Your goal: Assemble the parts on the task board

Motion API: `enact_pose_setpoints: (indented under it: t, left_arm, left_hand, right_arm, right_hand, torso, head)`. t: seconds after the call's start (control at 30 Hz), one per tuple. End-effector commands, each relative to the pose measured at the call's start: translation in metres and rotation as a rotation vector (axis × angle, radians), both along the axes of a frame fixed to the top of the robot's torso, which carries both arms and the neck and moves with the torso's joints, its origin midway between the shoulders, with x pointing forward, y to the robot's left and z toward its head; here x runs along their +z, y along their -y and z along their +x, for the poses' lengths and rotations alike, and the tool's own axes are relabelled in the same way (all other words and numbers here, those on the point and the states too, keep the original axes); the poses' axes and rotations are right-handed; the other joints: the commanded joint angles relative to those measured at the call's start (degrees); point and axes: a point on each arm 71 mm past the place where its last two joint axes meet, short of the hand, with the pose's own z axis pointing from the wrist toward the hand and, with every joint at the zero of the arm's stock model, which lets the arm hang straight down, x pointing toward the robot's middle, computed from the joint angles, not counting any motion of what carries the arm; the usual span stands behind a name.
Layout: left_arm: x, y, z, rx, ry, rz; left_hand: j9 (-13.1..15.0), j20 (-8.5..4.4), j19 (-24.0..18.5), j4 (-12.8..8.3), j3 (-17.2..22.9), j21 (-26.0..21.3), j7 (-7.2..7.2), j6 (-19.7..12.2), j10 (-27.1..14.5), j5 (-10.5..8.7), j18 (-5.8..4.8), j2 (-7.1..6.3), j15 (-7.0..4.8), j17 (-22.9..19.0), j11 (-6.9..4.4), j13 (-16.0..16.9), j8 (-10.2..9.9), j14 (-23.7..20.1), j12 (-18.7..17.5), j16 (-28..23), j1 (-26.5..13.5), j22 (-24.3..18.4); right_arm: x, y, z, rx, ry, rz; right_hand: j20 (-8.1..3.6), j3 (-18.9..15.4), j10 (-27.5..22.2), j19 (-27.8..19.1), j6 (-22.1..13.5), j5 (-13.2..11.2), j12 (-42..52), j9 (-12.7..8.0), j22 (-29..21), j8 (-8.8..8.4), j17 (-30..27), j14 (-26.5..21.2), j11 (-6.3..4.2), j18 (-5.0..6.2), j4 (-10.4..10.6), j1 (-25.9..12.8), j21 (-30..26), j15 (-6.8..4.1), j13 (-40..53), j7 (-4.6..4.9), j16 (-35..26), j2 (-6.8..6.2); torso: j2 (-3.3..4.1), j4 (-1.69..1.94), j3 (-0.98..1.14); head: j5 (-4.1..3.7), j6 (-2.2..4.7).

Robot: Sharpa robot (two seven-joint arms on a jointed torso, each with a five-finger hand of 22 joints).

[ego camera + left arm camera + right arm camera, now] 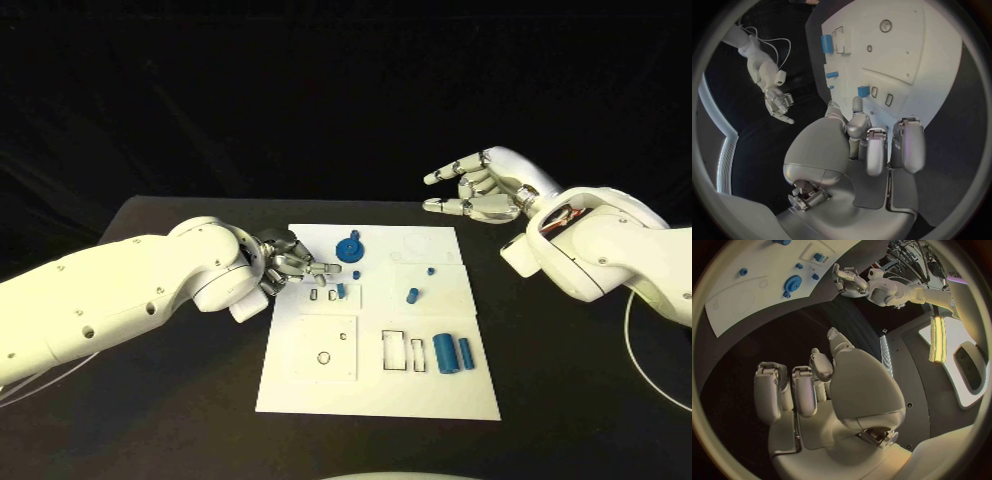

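**Q:** On the black table [173,215], what lies where?

**A:** The white task board [433,390] sits in the middle, its long side running away from the robot. Small blue parts rest on it: a gear-shaped part [349,247] near the far edge, a small peg [413,295] around the middle, and two blue cylinders [456,353] lying side by side toward the near right. Several empty rectangular slots are cut into the board.

**Q:** Where is the left hand, and what is it doing?

**A:** The left hand [293,263] reaches over the board's left edge, near the gear-shaped part. In the left wrist view its fingers [907,145] are curled in over the board, and the tips sit close to a small blue block [862,91]. Whether the hand actually holds a part I cannot tell.

**Q:** And the right hand?

**A:** The right hand [476,185] hovers in the air beyond the board's far right corner, well apart from every part. Its fingers are mostly curled in and it holds nothing; the right wrist view shows its palm [857,390] bare above the dark table.
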Motion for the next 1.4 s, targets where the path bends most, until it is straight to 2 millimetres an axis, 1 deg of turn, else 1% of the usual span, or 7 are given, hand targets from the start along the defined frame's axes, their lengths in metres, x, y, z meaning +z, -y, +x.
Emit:
enact_pose_setpoints:
  t: [0.03,0.1,0.27,0.33,0.47,1.03,1.4]
  left_arm:
    - [-0.003,0.0,0.004,-0.042,-0.029,0.221]
    - [-0.002,0.006,0.007,-0.049,-0.042,0.238]
    - [-0.001,0.017,0.012,-0.057,-0.057,0.27]
    - [-0.001,0.02,0.015,-0.058,-0.057,0.283]
    - [-0.002,0.026,0.019,-0.064,-0.061,0.305]
    - [-0.006,0.042,0.028,-0.098,-0.076,0.363]
    - [-0.009,0.049,0.032,-0.11,-0.085,0.396]
  left_hand:
    - [1.8,0.11,0.0,0.0,-0.8,0.0,-0.04,-1.0,-0.5,-0.45,-0.83,0.16,-0.52,15.1,-0.13,0.3,1.8,5.9,0.3,0.2,-0.8,-0.2]
    - [2.9,0.16,-0.3,0.1,-1.4,-0.3,0.1,-2.2,-1.3,-0.73,-0.73,0.12,-0.39,15.1,0.04,-0.3,2.5,5.9,-0.3,0.2,-1.5,-0.6]
    - [4.1,0.25,-0.4,0.1,-2.0,-0.2,0.26,-3.2,-1.7,-0.94,-0.75,0.05,-0.29,15.1,0.06,-0.3,3.4,5.9,-0.3,0.2,-1.9,-0.4]
    - [4.3,0.26,-0.3,0.1,-2.1,0.0,0.25,-3.3,-1.6,-0.97,-0.8,0.05,-0.29,15.1,0.05,-0.1,3.6,5.9,-0.1,0.2,-2.0,-0.1]
    - [5.1,0.26,0.0,0.1,-2.4,0.3,0.18,-3.6,-1.4,-0.99,-0.92,0.16,-0.31,15.1,0.0,0.4,4.3,5.9,0.4,0.2,-2.1,0.5]
    - [7.1,0.16,0.7,-0.1,-2.7,1.3,-0.06,-4.3,-0.7,-0.97,-1.25,0.62,-0.46,15.1,-0.2,1.9,6.0,5.9,1.7,0.2,-1.8,2.4]
    - [9.2,0.01,1.1,-0.3,-2.4,1.8,-0.31,-4.9,-0.4,-0.38,-1.42,1.53,-0.62,15.1,-0.41,2.6,7.7,5.9,2.4,0.2,-0.3,3.3]
  right_arm:
    - [-0.002,0.004,0.002,-0.002,-0.045,0.032]
    - [-0.003,0.006,0.002,-0.008,-0.051,0.026]
    - [-0.004,0.009,0.004,-0.017,-0.063,0.017]
    - [-0.004,0.01,0.004,-0.018,-0.066,0.014]
    - [-0.005,0.009,0.004,-0.018,-0.072,0.008]
    - [-0.008,0.006,0.005,-0.007,-0.084,-0.002]
    - [-0.008,0.003,0.005,0.001,-0.084,-0.002]
  right_hand:
    - [-0.16,0.1,-0.3,-0.4,0.1,0.4,-0.3,-0.1,-0.2,-0.33,6.4,4.0,-0.14,0.13,0.1,-0.3,-0.5,-0.4,-0.2,0.13,-0.3,0.25]
    - [-0.17,0.0,-0.3,-0.4,0.0,0.3,-0.4,-0.2,-0.4,-0.43,6.3,4.0,-0.12,0.15,0.1,-0.5,-0.5,-0.39,-0.3,0.16,-0.4,0.16]
    - [-0.17,-0.1,-0.3,-0.4,0.0,0.3,-0.3,-0.2,-0.4,-0.48,6.2,4.0,-0.11,0.15,0.2,-0.5,-0.6,-0.39,-0.2,0.17,-0.4,0.12]
    - [-0.17,-0.1,-0.3,-0.4,0.0,0.3,-0.3,-0.2,-0.4,-0.48,6.2,4.0,-0.11,0.15,0.2,-0.6,-0.6,-0.38,-0.3,0.17,-0.5,0.12]
    - [-0.17,-0.1,-0.3,-0.5,0.0,0.3,-0.3,-0.2,-0.4,-0.49,6.2,4.0,-0.11,0.16,0.2,-0.6,-0.6,-0.38,-0.3,0.17,-0.5,0.12]
    - [-0.16,-0.3,-0.3,-0.5,0.0,0.5,-0.4,-0.2,-0.6,-0.48,6.0,3.9,-0.1,0.2,0.3,-0.9,-0.7,-0.38,-0.3,0.16,-0.6,0.12]
    - [-0.16,-0.4,-0.3,-0.6,0.1,0.5,-0.4,-0.2,-0.7,-0.46,6.0,3.9,-0.11,0.2,0.4,-1.0,-0.7,-0.38,-0.4,0.16,-0.6,0.15]
  torso:
    - [-0.14,-0.04,0.09]
    - [-0.17,0.0,0.05]
    - [0.01,-0.33,0.18]
    - [0.0,-0.21,0.09]
    - [-0.07,-0.06,0.1]
    - [-0.07,-0.05,-0.02]
    - [-0.04,-0.09,0.06]
  head:
    - [-0.02,0.08]
    - [-0.06,0.12]
    - [-0.04,0.19]
    - [-0.21,0.07]
    - [-0.25,-0.17]
    - [-0.04,-1.0]
    - [-0.07,-1.36]
